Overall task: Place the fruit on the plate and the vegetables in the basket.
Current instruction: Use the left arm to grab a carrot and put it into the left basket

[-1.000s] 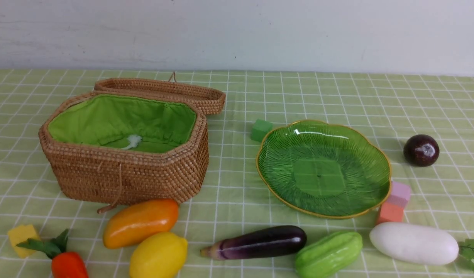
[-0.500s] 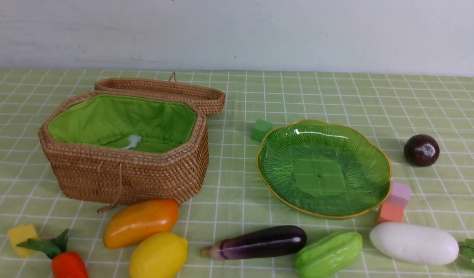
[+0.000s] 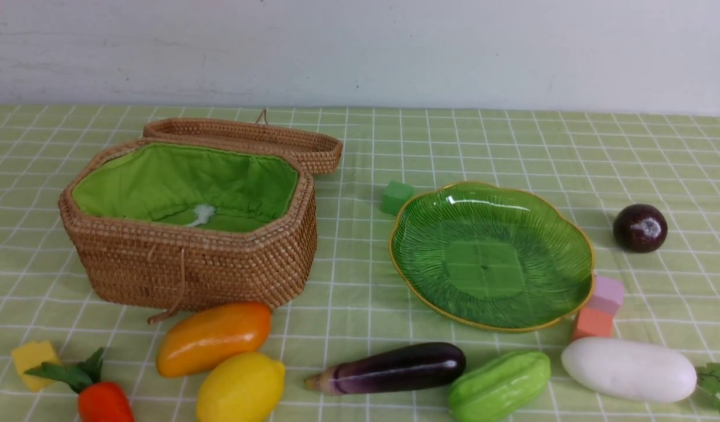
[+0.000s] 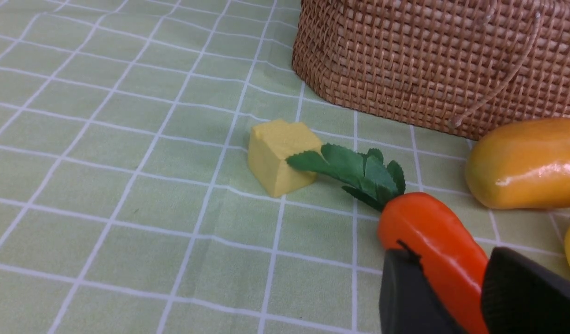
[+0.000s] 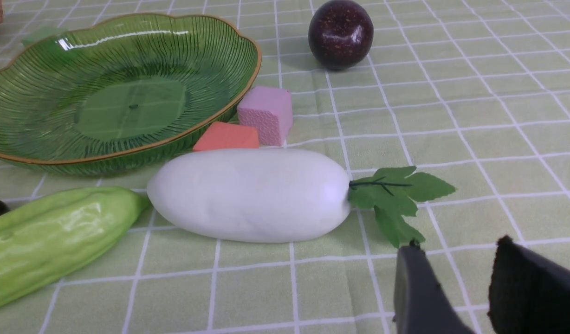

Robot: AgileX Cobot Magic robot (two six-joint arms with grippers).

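Note:
The empty plate [image 3: 489, 258] sits right of centre, and the basket [image 3: 190, 264] stands open on the left. In front of the basket lie the mango [image 3: 213, 338] and lemon [image 3: 240, 388]. The dark purple ball [image 3: 639, 228] is at the far right. Along the front edge lie the eggplant [image 3: 395, 367], gourd [image 3: 499, 385], radish [image 3: 628, 368] and red-orange vegetable [image 3: 105, 403]. My left gripper [image 4: 452, 255] is open, and the red-orange vegetable [image 4: 429, 232], lying on the cloth, shows in its gap. My right gripper [image 5: 456, 246] is open over bare cloth beside the radish's leaves [image 5: 396, 195].
Foam cubes lie about: yellow [image 3: 34, 357] by the red-orange vegetable's leaves, green [image 3: 397, 197] behind the plate, pink [image 3: 607, 295] and orange [image 3: 591, 323] against the plate's right front rim. The basket's lid [image 3: 248, 138] lies open behind it. Neither arm shows in the front view.

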